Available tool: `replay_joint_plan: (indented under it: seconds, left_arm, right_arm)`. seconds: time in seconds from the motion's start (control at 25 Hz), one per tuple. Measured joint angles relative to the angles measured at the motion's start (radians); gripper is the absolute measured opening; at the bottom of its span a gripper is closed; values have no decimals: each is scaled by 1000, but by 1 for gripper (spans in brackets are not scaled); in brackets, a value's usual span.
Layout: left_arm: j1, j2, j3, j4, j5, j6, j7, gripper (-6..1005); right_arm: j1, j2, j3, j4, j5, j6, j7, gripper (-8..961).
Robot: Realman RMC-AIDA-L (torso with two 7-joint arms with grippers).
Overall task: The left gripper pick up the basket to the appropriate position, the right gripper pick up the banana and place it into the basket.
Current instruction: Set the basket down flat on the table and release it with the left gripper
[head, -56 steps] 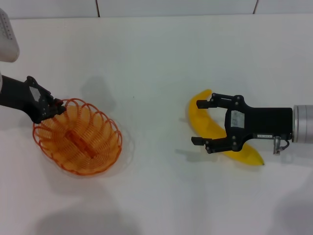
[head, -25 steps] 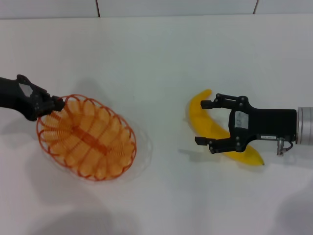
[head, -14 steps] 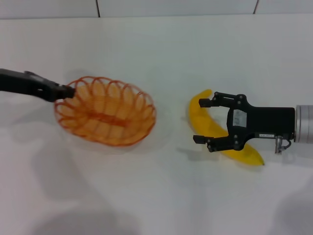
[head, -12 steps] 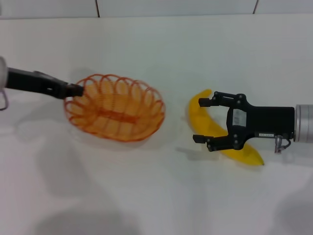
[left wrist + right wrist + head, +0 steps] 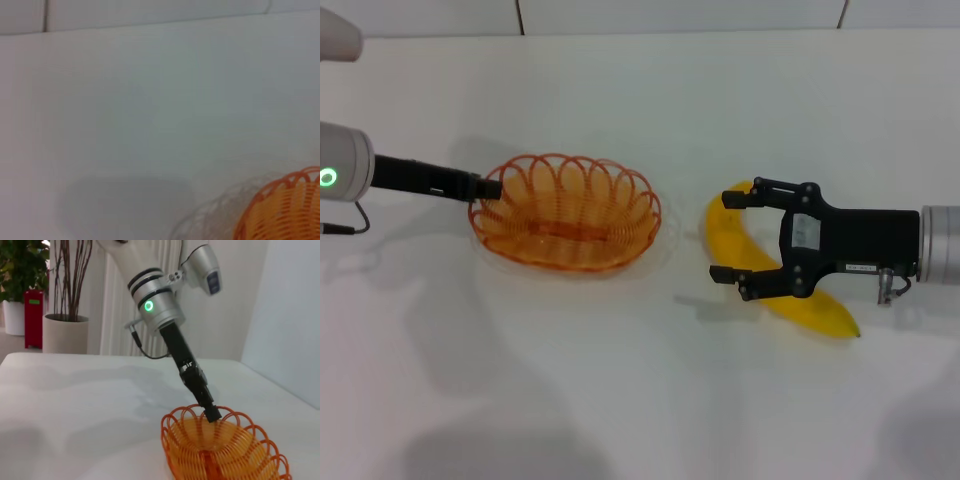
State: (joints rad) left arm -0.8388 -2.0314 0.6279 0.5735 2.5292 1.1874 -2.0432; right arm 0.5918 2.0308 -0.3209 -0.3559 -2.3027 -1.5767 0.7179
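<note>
L tool clamped on basket rim at the end nearest it; basket stretches away from tool tip toward the other arm, low over white table. R tool spread wide, fingers hovering above banana mid-body; banana flat on table under it, w/ basket just beyond its fingertips.
</note>
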Motion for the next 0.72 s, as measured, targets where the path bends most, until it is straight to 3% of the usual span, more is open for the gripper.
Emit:
replay_joint_plan:
  seconds: [0.72]
  left_arm:
    - [-39,-1,0,-53,-4,-3,-11,69]
  right_arm:
    - [2,0,-7,0,6,3,0,888]
